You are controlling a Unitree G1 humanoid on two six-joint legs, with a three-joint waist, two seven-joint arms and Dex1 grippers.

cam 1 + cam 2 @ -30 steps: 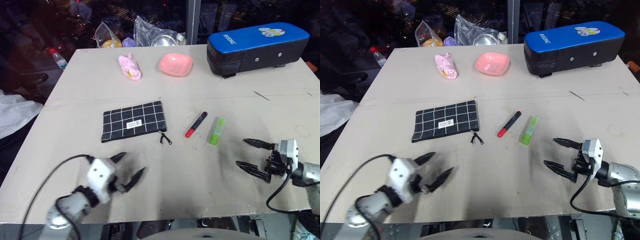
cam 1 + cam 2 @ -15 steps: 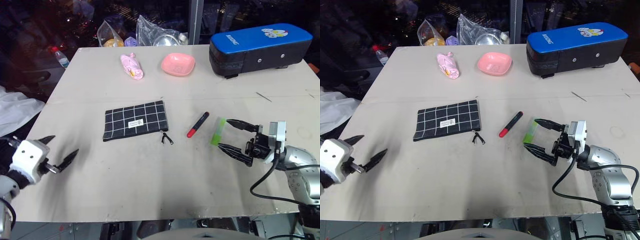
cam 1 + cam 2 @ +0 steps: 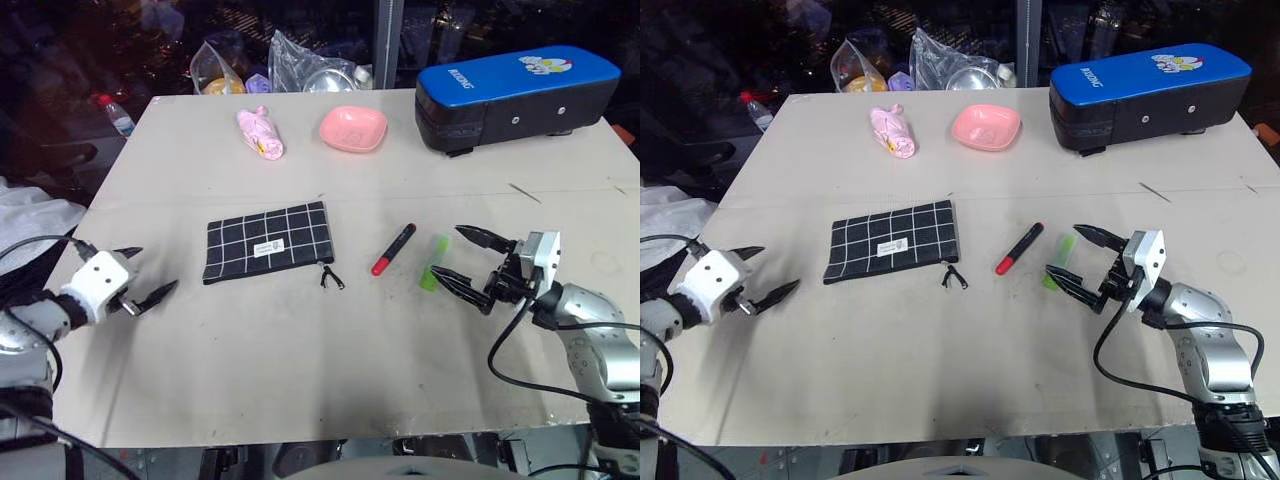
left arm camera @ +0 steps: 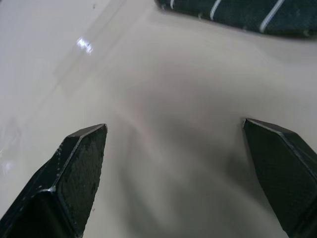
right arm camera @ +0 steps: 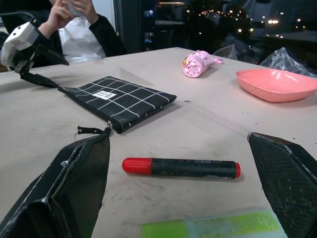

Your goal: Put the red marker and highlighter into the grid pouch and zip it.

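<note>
The grid pouch [image 3: 267, 242] lies flat on the middle of the table, its zipper pull [image 3: 330, 276] trailing off the near right corner. To its right lies the red marker [image 3: 393, 249], slanted. Right of that is the light-green highlighter [image 3: 436, 262]. My right gripper [image 3: 446, 251] is open, low over the table, its fingertips on either side of the highlighter without touching it; the right wrist view shows the marker [image 5: 181, 167] and highlighter [image 5: 213, 228] between them. My left gripper [image 3: 158, 267] is open at the table's left side, left of the pouch, holding nothing.
A big blue-and-black case [image 3: 515, 95] stands at the back right. A pink bowl [image 3: 353, 128] and a pink rolled cloth [image 3: 259, 133] lie at the back middle. Plastic bags [image 3: 310, 65] sit past the far edge. A seated person [image 5: 79, 25] shows beyond the table's left side.
My left gripper swung from the front edge out to the table's left side. My right gripper moved left and away from me, up to the highlighter. Both stayed open.
</note>
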